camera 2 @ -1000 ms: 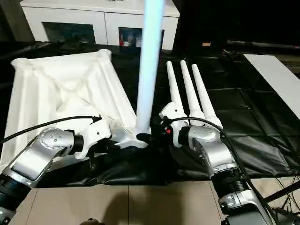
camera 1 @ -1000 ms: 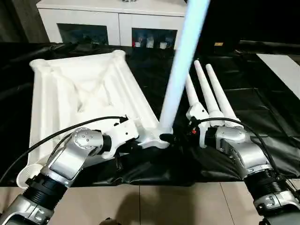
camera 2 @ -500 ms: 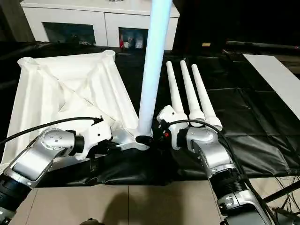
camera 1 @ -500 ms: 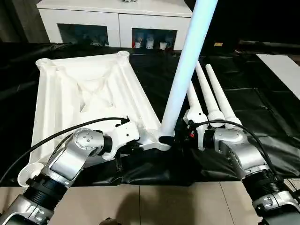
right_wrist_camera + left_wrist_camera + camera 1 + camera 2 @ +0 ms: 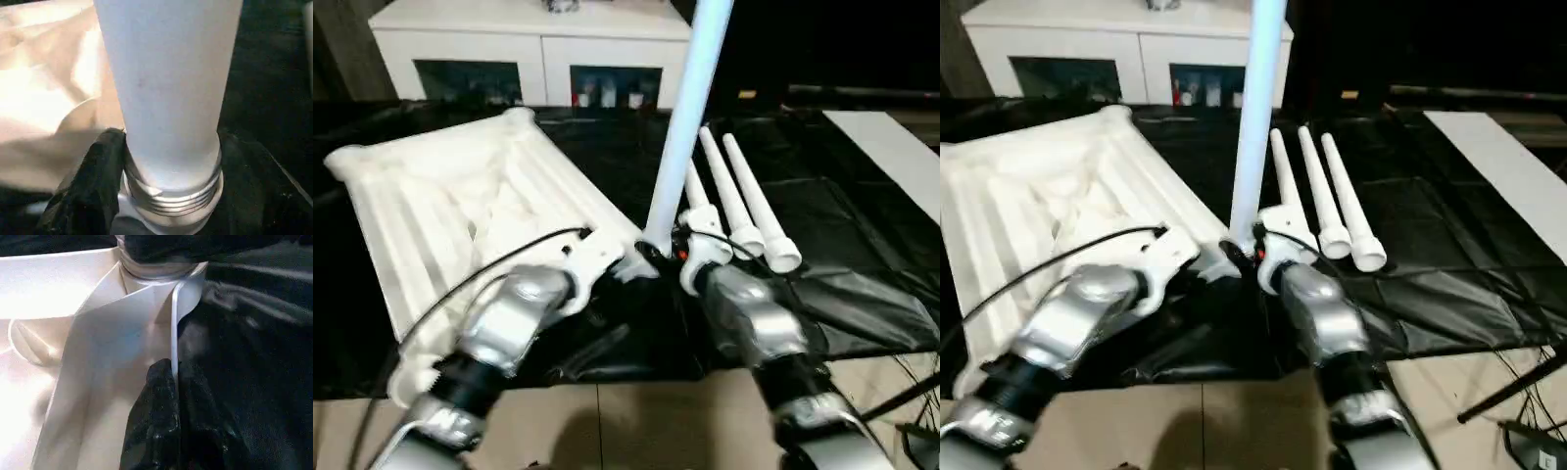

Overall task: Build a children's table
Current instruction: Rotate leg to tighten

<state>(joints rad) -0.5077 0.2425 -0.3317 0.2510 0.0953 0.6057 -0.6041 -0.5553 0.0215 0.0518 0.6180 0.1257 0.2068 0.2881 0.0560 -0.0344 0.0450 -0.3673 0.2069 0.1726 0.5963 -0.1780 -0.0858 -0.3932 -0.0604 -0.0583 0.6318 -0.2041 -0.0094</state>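
Tabletop: we see the white plastic tabletop [image 5: 460, 206] lying ribbed underside up on the counter [image 5: 862, 255], which is draped in black sheeting. Its near corner socket [image 5: 171, 196] sits at the centre of the head views, between our two forearms.
Standing leg: one white tapered leg [image 5: 683, 127] rises from that socket toward 12 o'clock, leaning slightly toward 1 o'clock. Thread rings show at its foot where it meets the socket, so we judge it not fully seated.
Spare legs: three more legs [image 5: 739, 206] lie side by side on the sheeting at about 2 o'clock from the socket, thick ends toward us.
Left claw: our left claw [image 5: 174, 382] is clenched on the thin upright rim of the tabletop just beside the socket, one black finger on each face.
Right claw: our right claw [image 5: 110, 161] is at the base of the standing leg, with one black finger [image 5: 93, 191] on each side of it. We cannot tell whether it is truly gripping.
Handling: we judge the leg light, stiff and smooth, so it may slip under the pads. The best hold is low, near the thread, where it is thickest.
Tabletop handling: the moulding looks light and rigid, though its thin rim may flex. Holding it close to the socket should stop it from skating on the glossy sheeting.
Background: a white cabinet [image 5: 538, 49] with glass doors stands at 12 o'clock.
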